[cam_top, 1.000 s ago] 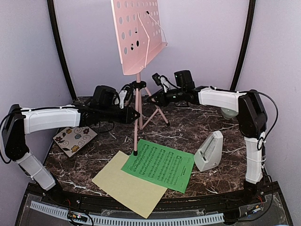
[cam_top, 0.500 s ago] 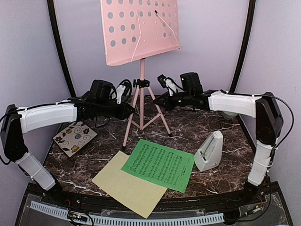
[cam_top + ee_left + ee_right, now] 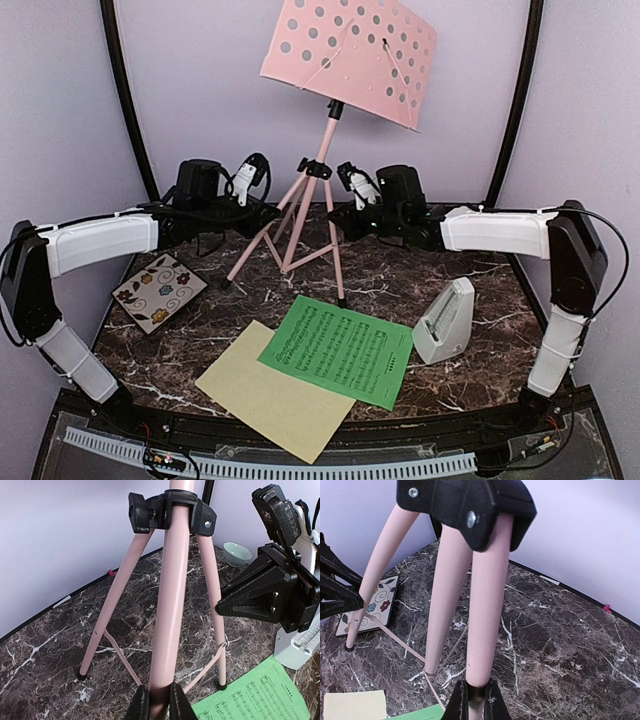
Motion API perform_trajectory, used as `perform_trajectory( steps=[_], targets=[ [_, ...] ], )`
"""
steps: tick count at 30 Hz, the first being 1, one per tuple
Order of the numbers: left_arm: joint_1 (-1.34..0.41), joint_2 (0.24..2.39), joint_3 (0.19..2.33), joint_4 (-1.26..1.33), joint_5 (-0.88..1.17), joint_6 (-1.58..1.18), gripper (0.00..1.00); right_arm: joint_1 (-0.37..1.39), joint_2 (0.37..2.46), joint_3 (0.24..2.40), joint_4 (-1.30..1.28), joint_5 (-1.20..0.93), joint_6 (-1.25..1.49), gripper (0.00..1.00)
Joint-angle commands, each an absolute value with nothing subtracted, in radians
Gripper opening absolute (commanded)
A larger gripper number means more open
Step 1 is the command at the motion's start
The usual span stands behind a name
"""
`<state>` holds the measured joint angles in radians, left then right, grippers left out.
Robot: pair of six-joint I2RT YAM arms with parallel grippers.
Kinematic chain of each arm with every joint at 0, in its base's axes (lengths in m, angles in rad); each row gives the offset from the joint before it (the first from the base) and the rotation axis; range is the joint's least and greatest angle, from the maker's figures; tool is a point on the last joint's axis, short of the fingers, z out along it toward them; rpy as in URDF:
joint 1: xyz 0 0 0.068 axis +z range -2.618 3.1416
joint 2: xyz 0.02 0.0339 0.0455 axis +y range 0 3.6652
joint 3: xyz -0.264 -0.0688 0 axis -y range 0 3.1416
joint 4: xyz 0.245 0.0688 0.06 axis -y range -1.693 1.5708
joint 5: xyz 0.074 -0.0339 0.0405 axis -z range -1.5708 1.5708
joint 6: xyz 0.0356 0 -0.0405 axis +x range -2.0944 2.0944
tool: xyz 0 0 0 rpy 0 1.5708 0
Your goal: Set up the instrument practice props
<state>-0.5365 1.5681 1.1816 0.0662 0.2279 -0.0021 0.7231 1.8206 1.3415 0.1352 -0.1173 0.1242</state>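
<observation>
From above, the pink music stand [image 3: 331, 140] stands at the far middle of the desk [image 3: 480, 280]. It leans to the right. The left pincer [image 3: 268, 218] and the right pincer [image 3: 337, 214] each hold one of its legs. The green sheet [image 3: 340, 350] lies near, partly on top of the yellow sheet [image 3: 265, 395]. The metronome [image 3: 445, 320] sits just right of them.

In the left wrist view, the left pincer [image 3: 155, 705] is closed on a pink leg.

In the right wrist view, the right pincer [image 3: 473, 700] grips another pink leg.
</observation>
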Motion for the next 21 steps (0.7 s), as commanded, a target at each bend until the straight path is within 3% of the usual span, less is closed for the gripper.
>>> perform_trajectory(
  steps=[1, 5, 9, 13, 15, 21],
  targets=[
    [-0.480, 1.527, 1.053, -0.006, 0.155, 0.002, 0.00, 0.754, 1.792, 1.326, 0.179, -0.146, 0.107, 0.00],
    [-0.477, 1.512, 1.004, 0.009, 0.157, 0.018, 0.00, 0.756, 1.823, 1.357, 0.173, -0.199, 0.115, 0.02],
    [-0.473, 1.498, 0.956, 0.047, 0.165, 0.032, 0.00, 0.761, 1.880, 1.425, 0.146, -0.253, 0.140, 0.29],
    [-0.467, 1.491, 0.933, 0.080, 0.182, 0.032, 0.00, 0.771, 1.946, 1.494, 0.110, -0.283, 0.142, 0.41],
    [-0.468, 1.494, 0.929, 0.083, 0.179, 0.031, 0.00, 0.775, 1.971, 1.514, 0.097, -0.285, 0.137, 0.36],
    [-0.463, 1.503, 0.877, 0.119, 0.146, 0.021, 0.00, 0.775, 1.939, 1.477, 0.115, -0.209, 0.112, 0.00]
  ],
)
